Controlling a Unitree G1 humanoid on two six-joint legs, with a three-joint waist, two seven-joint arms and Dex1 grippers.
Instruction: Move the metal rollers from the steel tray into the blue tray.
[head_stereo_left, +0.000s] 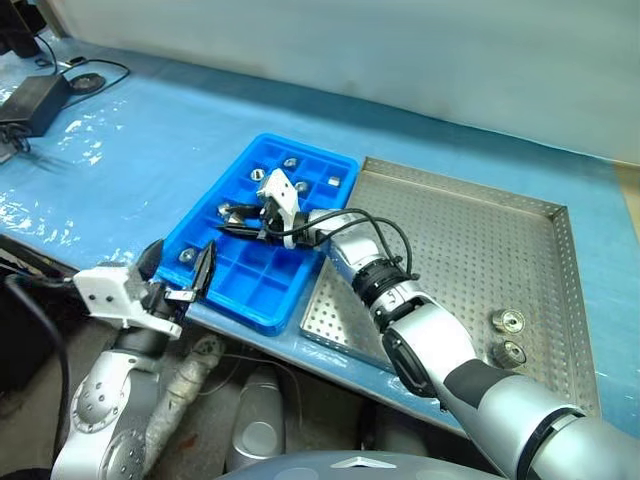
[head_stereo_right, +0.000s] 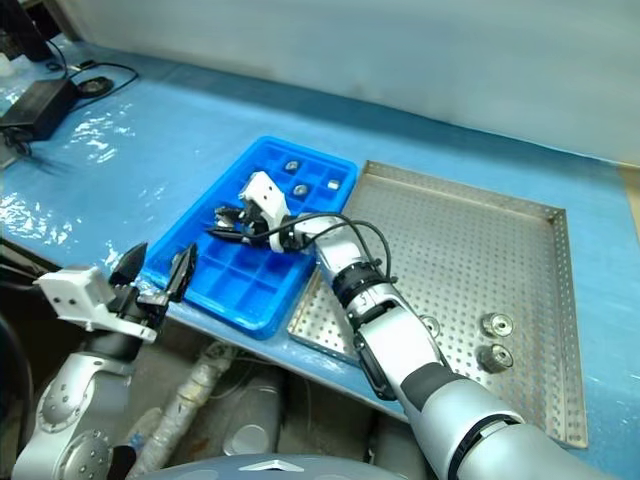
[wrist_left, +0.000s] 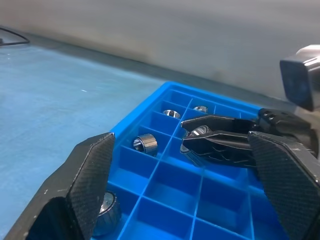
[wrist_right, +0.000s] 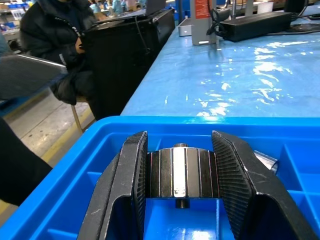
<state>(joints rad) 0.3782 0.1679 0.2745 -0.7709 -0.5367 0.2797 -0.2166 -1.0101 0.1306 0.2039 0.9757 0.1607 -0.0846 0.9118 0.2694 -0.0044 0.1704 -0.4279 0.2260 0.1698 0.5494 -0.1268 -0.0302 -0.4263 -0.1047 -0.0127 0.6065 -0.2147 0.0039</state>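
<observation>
Right gripper (head_stereo_left: 232, 217) carries one metal roller (wrist_right: 183, 173) over the blue tray (head_stereo_left: 266, 300).
Clamped between its fingers, the roller may bounce out of its compartment if released high; left gripper (head_stereo_left: 180, 272) waits open at the near edge, three rollers (head_stereo_left: 508, 337) remain in the steel tray (head_stereo_left: 520, 260).

Head stereo pair looks down from the bench's (head_stereo_left: 130, 150) near edge; both eyes share the blue tray (head_stereo_left: 262, 300) and steel tray (head_stereo_left: 480, 240). Left wrist cam sits low at the blue tray's near corner, facing across it. Right wrist cam: close over blue tray, facing along the bench.

Blue table cover (head_stereo_left: 150, 150), pale wall (head_stereo_left: 400, 50), seated person (wrist_right: 55, 45)
</observation>
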